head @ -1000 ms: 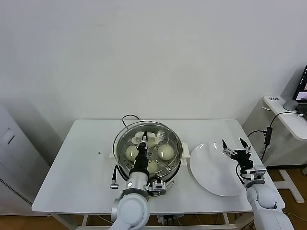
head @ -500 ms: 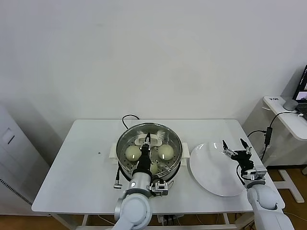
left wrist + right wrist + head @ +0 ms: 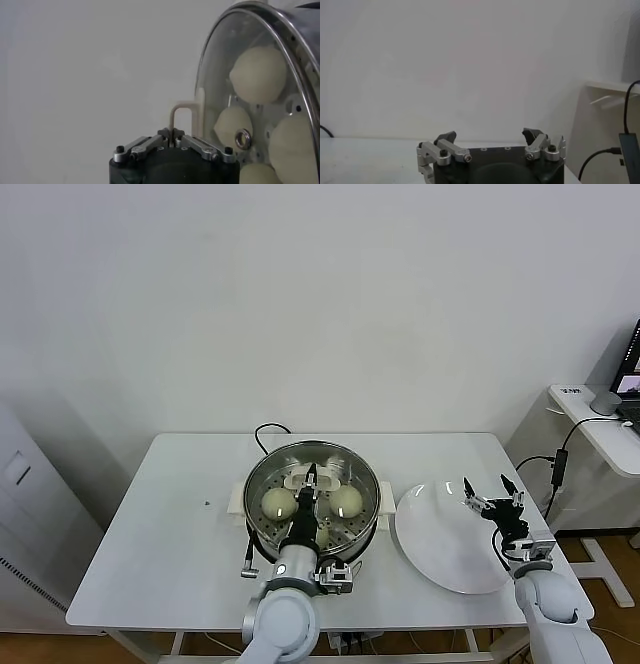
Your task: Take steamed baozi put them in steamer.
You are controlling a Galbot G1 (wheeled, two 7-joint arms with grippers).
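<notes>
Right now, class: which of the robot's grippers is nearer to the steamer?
Left. The left gripper is shut on the glass lid's handle over the steamer; the right gripper hangs open over the white plate beside it.

You see a white tabletop (image 3: pixel 160 524) against a plain wall, a flat round white plate (image 3: pixel 440 549) lying on its right part, a glass lid (image 3: pixel 220 75) with a cream handle (image 3: pixel 182 112), and a side desk (image 3: pixel 590 419) with a laptop (image 3: pixel 630 374).
</notes>
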